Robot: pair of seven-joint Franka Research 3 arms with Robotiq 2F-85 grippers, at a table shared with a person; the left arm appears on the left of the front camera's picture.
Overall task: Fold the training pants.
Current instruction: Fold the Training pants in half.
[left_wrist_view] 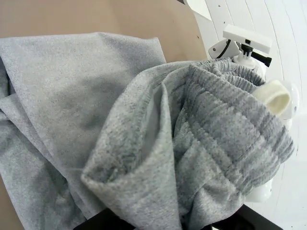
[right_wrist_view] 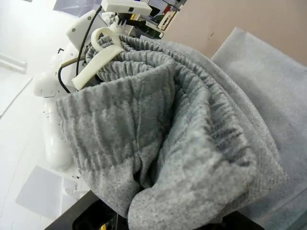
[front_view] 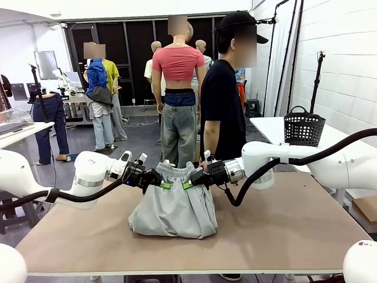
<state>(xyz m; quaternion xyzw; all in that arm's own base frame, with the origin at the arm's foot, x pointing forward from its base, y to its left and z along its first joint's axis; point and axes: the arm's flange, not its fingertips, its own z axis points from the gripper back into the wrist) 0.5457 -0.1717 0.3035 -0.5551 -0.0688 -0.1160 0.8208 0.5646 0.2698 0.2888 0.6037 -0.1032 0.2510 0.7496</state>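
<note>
Both end effectors, left [front_view: 165, 186] and right [front_view: 186, 185], are clamped on the light grey jersey training pants' [front_view: 174, 209] gathered waistband; level them, pull taut, then lay flat on the brown worktop [front_view: 283, 230].

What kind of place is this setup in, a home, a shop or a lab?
Most likely a robotics lab or workshop: a plain brown worktable with the grey training pants on it, bare white panelled walls, and more white tables, one carrying a black mesh basket.
</note>
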